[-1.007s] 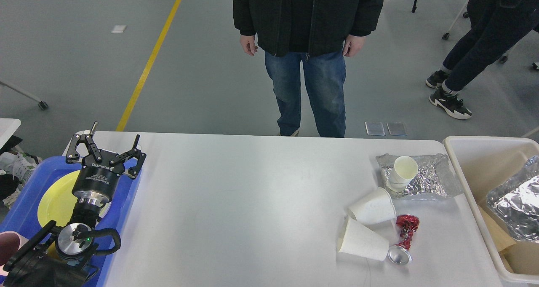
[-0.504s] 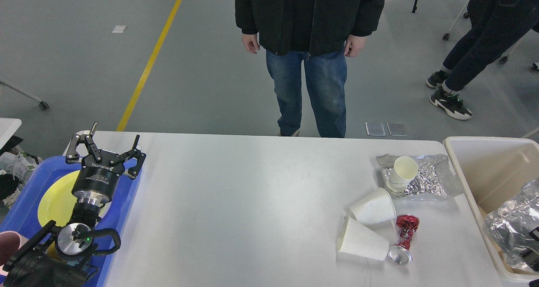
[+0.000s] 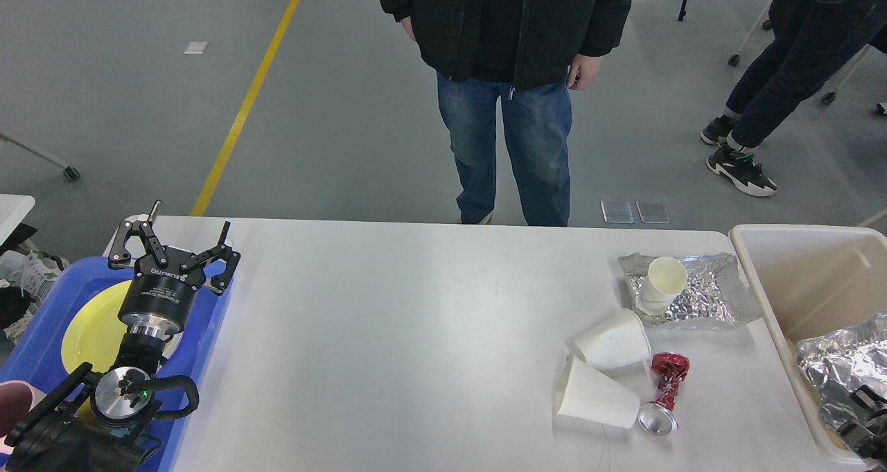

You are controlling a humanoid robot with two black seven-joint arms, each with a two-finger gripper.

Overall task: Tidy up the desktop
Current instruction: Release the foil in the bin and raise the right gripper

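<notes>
White bench (image 3: 416, 333), grey floor (image 3: 332, 111) with yellow line (image 3: 242, 105).
Left gripper (image 3: 173, 240) fingers apart over blue tray (image 3: 41, 319); right gripper (image 3: 859, 416) state undeterminable; cups (image 3: 610, 347) near right end.

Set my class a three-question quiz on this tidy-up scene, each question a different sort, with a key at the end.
1. True or false: the left gripper is shut on a paper cup.
2. Multiple choice: the crushed red can lies on (A) the blue tray, (B) the desktop, (C) the cream bin.
3. Fill the gap: the cup at the far right of the desktop rests on a sheet of ____.

Key
1. False: its fingers are spread with nothing between them, above the tray.
2. B, beside two tipped white cups.
3. Foil.
</notes>
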